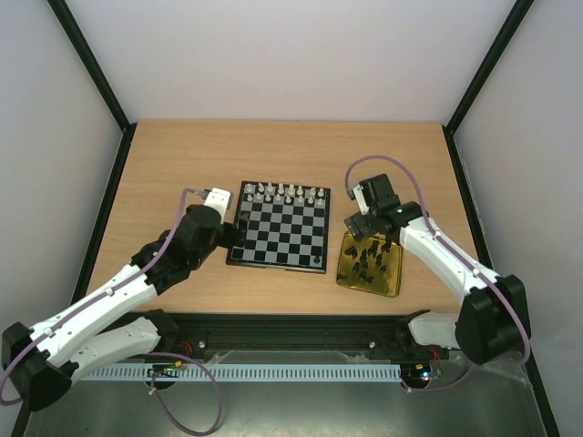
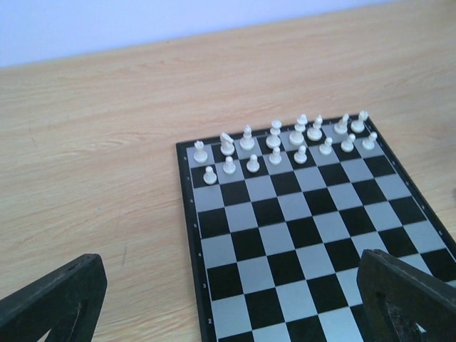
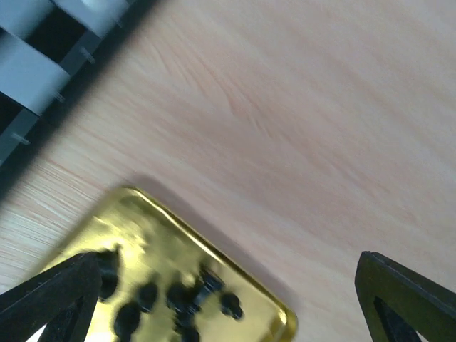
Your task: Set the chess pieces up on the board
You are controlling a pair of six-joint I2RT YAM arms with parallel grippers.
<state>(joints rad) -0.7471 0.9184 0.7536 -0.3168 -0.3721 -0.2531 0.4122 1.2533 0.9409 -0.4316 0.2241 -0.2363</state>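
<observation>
Worktop: light wood (image 1: 182, 173), carrying the chessboard and a gold tray, with both arms reaching in from the near edge.

Chessboard: small, square, black-and-white checkered with a dark rim (image 1: 280, 228). It lies flat near the middle of the worktop, just left of the gold tray and apart from it.

White chess pieces: they stand upright in 2 rows along the far edge of the chessboard (image 2: 274, 146), taller figures in the back row and 8 pawns in the row in front. The middle squares are bare.

Black chess pieces: one stands on the near right corner square of the chessboard, and the others are heaped loosely in the gold tray (image 3: 189, 299). In the right wrist view they are blurred, so single shapes cannot be told apart.

Gold tray: shiny and square with rounded corners (image 1: 393, 273), on the worktop to the right of the chessboard.

Left claw: it is spread wide with nothing between its fingers (image 2: 229, 260). It hangs low at the near left part of the chessboard, with 1 finger over the wood and the other over the squares.

Right claw: it is spread wide and grips nothing (image 3: 228, 258). It hovers over the gold tray, with the black chess pieces below its left finger (image 3: 53, 299).
</observation>
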